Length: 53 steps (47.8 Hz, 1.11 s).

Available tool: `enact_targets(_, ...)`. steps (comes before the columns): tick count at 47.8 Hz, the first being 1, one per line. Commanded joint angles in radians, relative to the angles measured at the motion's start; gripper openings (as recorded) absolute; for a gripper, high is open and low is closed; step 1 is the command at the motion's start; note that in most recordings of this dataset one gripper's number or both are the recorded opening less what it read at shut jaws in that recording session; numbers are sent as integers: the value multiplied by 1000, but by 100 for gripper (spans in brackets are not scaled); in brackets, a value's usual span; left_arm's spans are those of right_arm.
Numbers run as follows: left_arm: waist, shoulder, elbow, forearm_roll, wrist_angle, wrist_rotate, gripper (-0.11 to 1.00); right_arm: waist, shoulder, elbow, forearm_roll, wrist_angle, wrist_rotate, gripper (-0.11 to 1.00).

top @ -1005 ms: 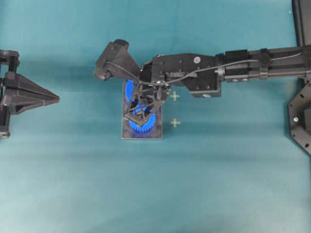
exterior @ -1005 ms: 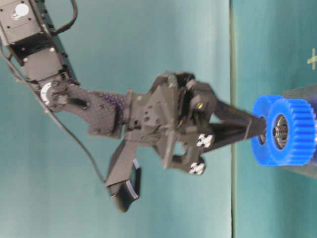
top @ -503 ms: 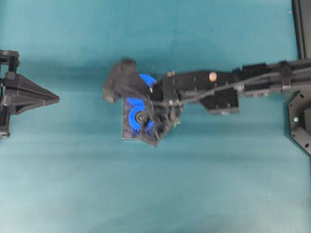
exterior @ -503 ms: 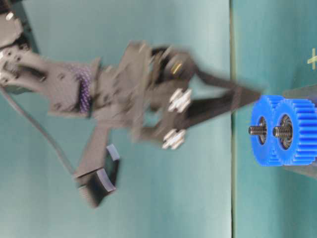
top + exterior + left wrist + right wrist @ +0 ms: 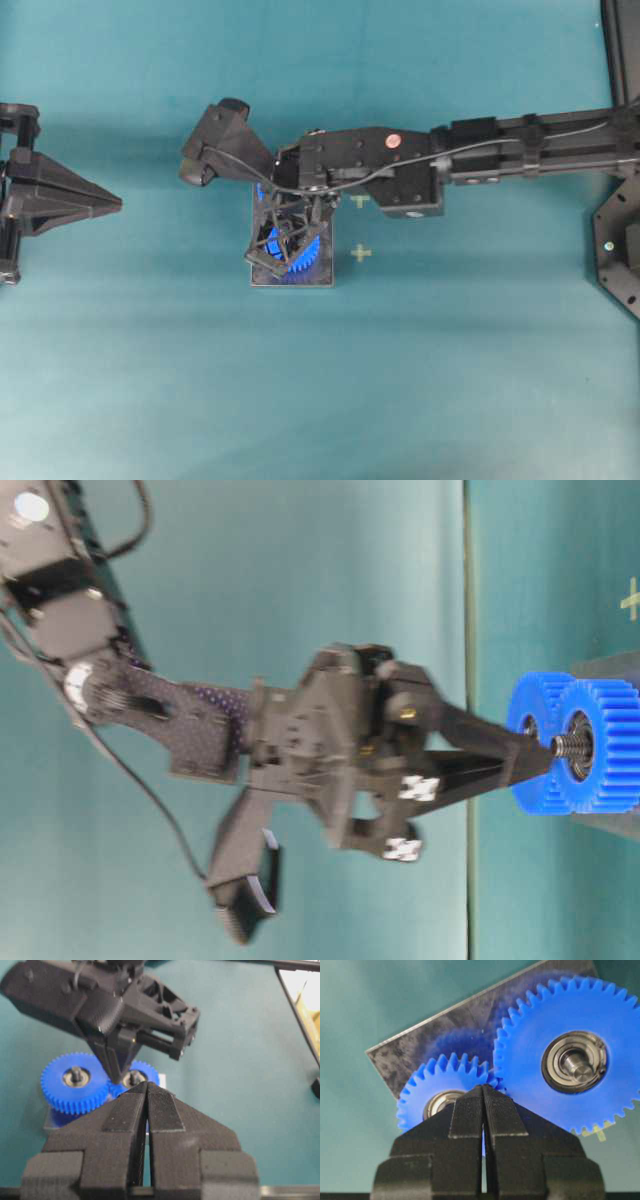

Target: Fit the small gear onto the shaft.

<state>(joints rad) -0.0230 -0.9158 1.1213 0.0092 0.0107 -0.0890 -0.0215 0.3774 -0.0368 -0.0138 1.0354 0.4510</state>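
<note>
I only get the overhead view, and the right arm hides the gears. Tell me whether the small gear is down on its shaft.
Observer: In the left wrist view, the small gear lies flat on the plate, and the tip of the shaft shows through its hub.
Operator: Check its mesh with the other gear.
Observer: In the right wrist view, its teeth interlock with those of the larger gear.
Operator: Report on the right arm's jaws.
Observer: In that same view they are shut and hold nothing, with their tips over the small gear's rim.
</note>
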Motion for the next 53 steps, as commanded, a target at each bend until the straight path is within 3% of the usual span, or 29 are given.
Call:
enact_targets(1,0,3,-23,3,-9,-2,0,0,-32,17,0,9,-6,0)
enact_targets(15,0,3,-21,3,-9,-3,0,54,-123,124,40,41,40,0)
enact_targets(23,0,2,-18,3,-9,-3,0,83,-149,129,48,37,58,0)
enact_targets(39,0,2,-20,3,-11,-3,0,5,-117,78,5,-49,46,0)
enact_targets(53,0,2,-20,3,-11,-3,0,-15,-91,78,11,-58,14,0)
